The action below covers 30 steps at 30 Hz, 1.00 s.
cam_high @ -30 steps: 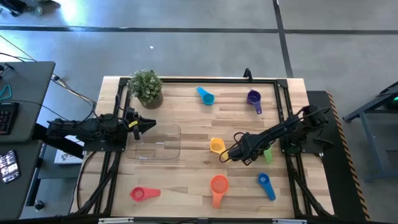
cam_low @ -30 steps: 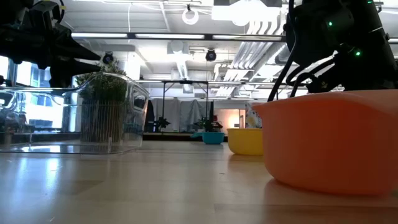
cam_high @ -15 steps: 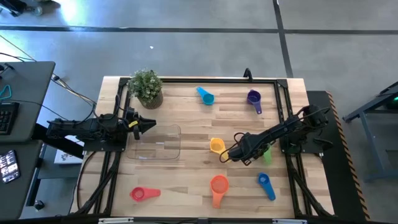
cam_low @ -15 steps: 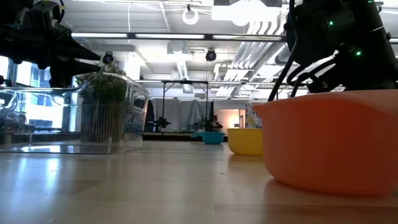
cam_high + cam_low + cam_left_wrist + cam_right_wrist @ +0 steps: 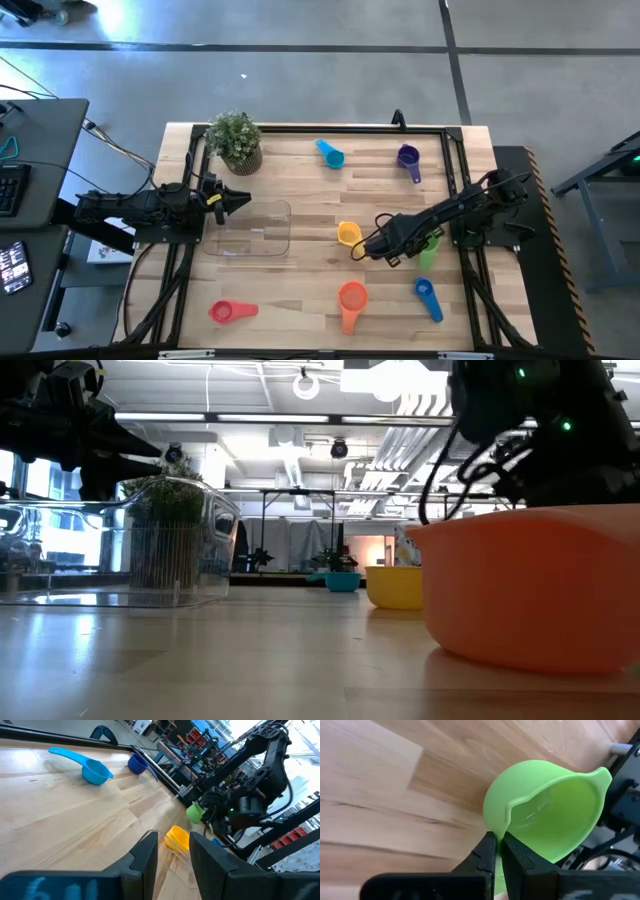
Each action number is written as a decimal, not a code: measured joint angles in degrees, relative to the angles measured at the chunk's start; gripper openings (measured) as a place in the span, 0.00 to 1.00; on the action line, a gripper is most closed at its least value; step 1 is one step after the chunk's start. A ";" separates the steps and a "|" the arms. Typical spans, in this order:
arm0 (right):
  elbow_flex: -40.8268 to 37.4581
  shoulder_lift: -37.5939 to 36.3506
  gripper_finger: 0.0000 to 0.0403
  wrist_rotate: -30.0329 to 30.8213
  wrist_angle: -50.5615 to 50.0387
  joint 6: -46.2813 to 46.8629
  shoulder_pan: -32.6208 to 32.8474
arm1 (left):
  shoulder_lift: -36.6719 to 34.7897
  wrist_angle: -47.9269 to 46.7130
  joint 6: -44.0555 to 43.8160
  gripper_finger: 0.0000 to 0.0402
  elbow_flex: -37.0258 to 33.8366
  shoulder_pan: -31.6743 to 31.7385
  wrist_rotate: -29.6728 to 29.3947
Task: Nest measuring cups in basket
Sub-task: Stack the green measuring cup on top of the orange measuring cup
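At the table's right side, the right gripper (image 5: 496, 851) pinches the green measuring cup (image 5: 547, 810) by its rim; light, stiff, likely slippery plastic.

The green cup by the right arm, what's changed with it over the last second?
The right gripper has shut on the green cup, pinching its rim, and tipped it up off the table. The left gripper stays open beside the basket; the other cups have not moved.
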 joint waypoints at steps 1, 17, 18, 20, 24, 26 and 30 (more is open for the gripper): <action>1.09 0.00 0.01 -0.03 -0.56 0.74 0.00 | -0.01 0.00 0.03 0.26 0.00 0.01 0.00; 25.88 -0.09 0.01 0.31 -8.52 17.25 0.28 | 0.00 0.00 0.13 0.26 0.00 0.02 0.02; 27.21 -0.09 0.01 0.44 -8.53 18.27 0.46 | -0.01 0.01 0.13 0.26 0.00 0.02 0.02; 29.53 -0.09 0.01 0.44 -8.53 20.72 1.06 | 0.00 0.02 0.11 0.26 0.00 0.02 0.02; 32.95 -0.09 0.01 0.46 -8.43 25.28 2.90 | 0.00 0.00 0.11 0.26 0.00 0.00 0.02; 34.06 -0.09 0.01 0.46 -8.26 27.07 3.93 | 0.00 0.00 0.11 0.26 0.00 0.02 0.02; 35.33 -0.09 0.01 1.22 -6.37 28.41 5.69 | -0.01 0.02 0.09 0.26 0.00 0.01 0.02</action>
